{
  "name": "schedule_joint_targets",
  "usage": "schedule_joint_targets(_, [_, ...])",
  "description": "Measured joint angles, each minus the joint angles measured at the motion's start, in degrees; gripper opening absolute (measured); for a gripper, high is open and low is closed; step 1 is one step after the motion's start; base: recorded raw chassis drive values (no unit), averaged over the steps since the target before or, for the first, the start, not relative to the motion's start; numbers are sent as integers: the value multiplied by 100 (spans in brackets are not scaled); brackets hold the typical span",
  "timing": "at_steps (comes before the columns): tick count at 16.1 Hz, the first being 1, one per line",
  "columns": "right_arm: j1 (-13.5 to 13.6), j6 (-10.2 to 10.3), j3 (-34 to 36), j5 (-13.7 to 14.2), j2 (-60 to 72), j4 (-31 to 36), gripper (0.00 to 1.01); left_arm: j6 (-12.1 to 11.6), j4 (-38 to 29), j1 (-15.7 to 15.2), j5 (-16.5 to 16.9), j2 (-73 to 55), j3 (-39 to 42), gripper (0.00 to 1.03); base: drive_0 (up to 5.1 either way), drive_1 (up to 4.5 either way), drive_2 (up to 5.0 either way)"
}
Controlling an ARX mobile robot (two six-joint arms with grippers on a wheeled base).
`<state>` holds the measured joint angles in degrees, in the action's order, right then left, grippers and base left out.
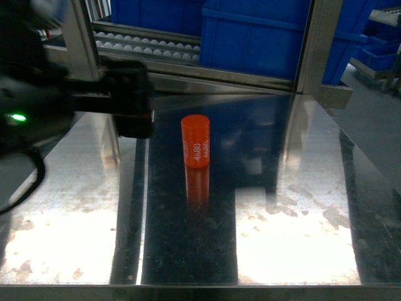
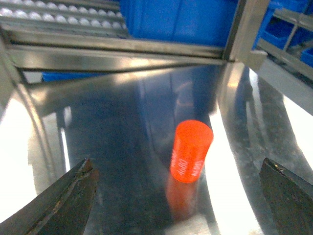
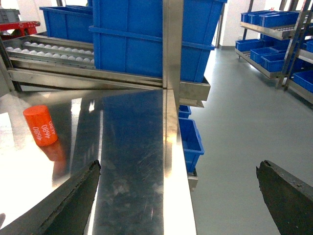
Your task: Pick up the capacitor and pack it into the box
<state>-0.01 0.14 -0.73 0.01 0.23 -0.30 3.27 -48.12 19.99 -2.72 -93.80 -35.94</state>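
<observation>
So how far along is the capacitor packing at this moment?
Nothing looks done yet: the orange capacitor stands upright on the steel table, untouched. In hand: the left gripper is open and lined up with the capacitor ahead of its fingers, apart from it. The right gripper is open and empty near the table's edge. Left: grasping, lifting and packing; no box shows on the table.

The capacitor [image 1: 195, 142] stands alone on the steel table [image 1: 294, 207], open on every side. Behind it a steel rail [image 1: 207, 74] and blue bins [image 1: 250, 34] wall off the back.
</observation>
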Motion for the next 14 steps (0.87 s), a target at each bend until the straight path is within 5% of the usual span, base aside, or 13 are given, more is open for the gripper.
schedule_joint_targets(4, [0, 0, 0, 0, 0, 0, 98, -9, 13, 413, 111, -1945, -1257, 98, 0, 0, 0])
schedule_joint_targets(9, [0, 0, 2, 0, 0, 0, 98, 24, 81, 374, -240, -3543, -2686, 98, 0, 0, 0])
schedule_joint_targets(14, [0, 0, 0, 0, 0, -2, 98, 404, 529, 278, -258, -4225, -3746, 97, 0, 0, 0])
